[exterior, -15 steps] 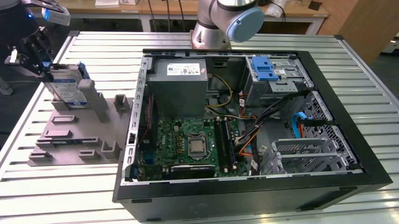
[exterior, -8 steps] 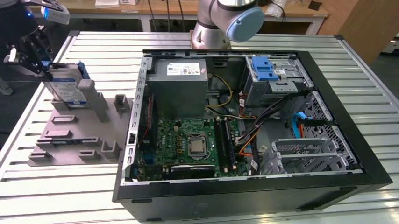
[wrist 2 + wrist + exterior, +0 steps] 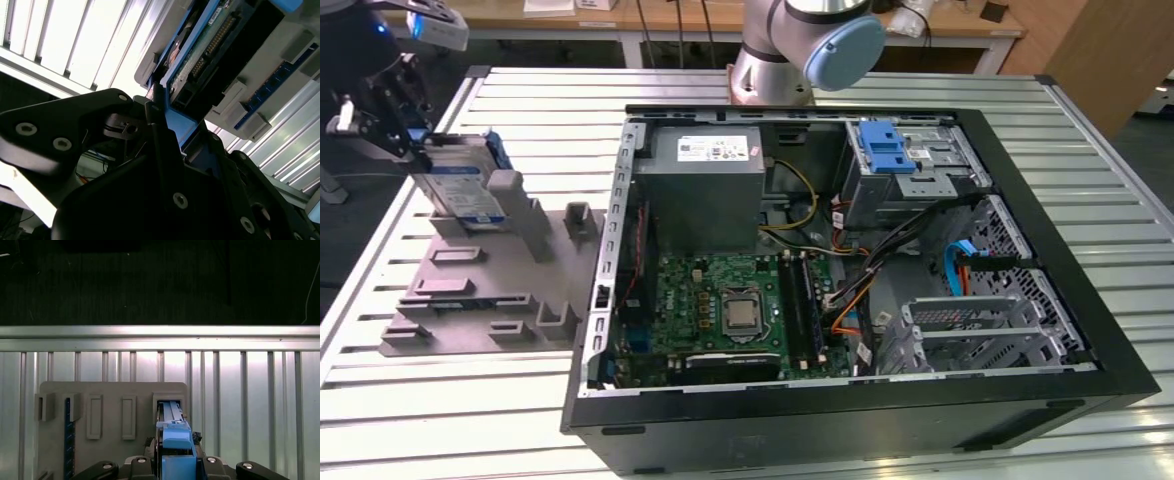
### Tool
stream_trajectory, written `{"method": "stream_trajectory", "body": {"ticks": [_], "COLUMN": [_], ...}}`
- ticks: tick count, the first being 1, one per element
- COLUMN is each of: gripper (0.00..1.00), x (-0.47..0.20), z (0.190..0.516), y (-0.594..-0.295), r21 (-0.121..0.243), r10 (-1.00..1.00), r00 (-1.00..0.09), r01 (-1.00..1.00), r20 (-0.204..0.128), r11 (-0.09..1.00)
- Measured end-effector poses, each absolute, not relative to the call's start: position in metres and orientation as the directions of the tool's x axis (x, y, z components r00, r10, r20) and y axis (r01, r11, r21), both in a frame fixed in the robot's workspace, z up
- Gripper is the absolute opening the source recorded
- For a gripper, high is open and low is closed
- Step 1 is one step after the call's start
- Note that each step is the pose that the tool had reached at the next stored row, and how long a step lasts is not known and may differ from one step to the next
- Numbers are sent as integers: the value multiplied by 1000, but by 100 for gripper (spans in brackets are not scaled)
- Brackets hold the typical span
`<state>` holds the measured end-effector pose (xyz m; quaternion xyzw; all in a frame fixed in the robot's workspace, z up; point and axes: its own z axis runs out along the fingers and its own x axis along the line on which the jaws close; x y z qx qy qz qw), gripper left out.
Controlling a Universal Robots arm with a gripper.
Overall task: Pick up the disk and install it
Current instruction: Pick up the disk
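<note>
Standing on edge in the grey holder at the exterior view's left, the disk has the hand pinched onto its blue carrier frame, and in the second wrist view a black finger sits flat against that frame. The open PC case lies just beside the holder on the slatted counter, its blue-latched drive cage well apart from the disk.

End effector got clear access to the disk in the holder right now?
Likely yes: the end effector sits at the top edge of the disk, upright in the grey holder, nothing between them.
</note>
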<state>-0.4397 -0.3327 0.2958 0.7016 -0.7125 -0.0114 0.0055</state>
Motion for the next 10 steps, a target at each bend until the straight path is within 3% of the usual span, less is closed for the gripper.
{"method": "stream_trajectory", "body": {"ticks": [10], "gripper": [36], "x": [-440], "z": [300], "y": [-333], "r21": [24], "r10": [-1000], "r00": [-16], "r01": [-1000], "r20": [-8], "r11": [15]}}
